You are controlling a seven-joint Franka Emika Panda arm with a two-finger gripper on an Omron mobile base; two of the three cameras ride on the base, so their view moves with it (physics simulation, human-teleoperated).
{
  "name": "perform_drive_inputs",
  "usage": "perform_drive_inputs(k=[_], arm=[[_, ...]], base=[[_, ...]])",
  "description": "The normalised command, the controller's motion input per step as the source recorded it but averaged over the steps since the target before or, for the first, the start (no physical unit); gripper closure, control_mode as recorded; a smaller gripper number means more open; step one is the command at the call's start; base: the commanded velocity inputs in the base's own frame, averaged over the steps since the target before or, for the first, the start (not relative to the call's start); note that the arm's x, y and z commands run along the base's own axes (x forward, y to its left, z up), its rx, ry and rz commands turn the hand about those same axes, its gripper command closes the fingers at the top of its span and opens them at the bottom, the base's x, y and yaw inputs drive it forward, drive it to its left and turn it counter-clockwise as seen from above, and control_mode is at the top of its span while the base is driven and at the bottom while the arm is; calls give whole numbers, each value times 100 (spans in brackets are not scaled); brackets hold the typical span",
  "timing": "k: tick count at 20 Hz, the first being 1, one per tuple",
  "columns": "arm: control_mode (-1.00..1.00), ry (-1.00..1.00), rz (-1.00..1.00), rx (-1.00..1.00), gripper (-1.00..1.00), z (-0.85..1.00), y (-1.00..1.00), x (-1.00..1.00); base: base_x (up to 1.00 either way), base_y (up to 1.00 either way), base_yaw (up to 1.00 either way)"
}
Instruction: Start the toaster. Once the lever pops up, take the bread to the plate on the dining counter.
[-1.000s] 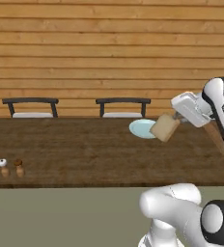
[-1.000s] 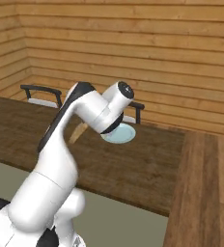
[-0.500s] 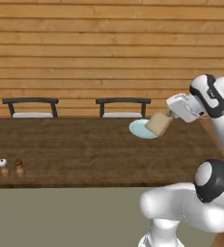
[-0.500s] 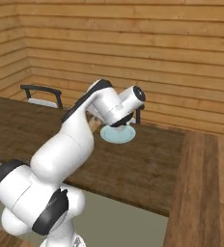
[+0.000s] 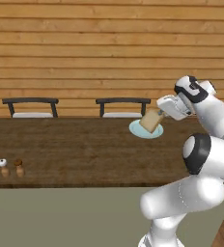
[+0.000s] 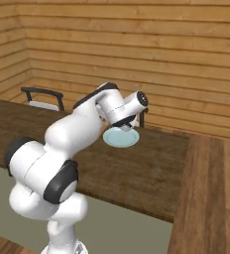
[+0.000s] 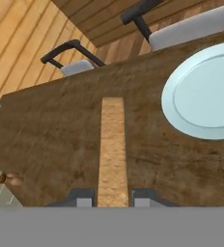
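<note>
plate (image 5: pixel 146 129) on dining counter (image 5: pixel 75 149)

We count one bread (image 5: pixel 151 120) slice and one plate (image 5: pixel 146 129), both on or above the counter (image 5: pixel 75 149). Two chairs (image 5: pixel 31 107) stand behind the counter. Two small shakers (image 5: pixel 11 168) sit near the counter's front edge.

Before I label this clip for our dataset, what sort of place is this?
Probably a dining area in a wood-panelled kitchen: a long dining counter with chairs behind it, a plate, and small shakers.
</note>
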Motion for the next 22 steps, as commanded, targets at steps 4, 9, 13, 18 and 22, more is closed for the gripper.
perform_drive_inputs(k=[4, 9, 13, 18, 22], arm=[[-100, 8, 0, -6, 100, -10, -15, 71], [-100, 11, 0, -6, 100, -20, -19, 40], [-100, 5, 0, -4, 100, -26, -11, 11], [-100, 0, 0, -6, 100, -33, -1, 0], [-100, -3, 0, -9, 100, -30, 0, 0]], base=[[0, 0, 0], [0, 0, 0], [0, 0, 0], [0, 0, 0], [0, 0, 0]])
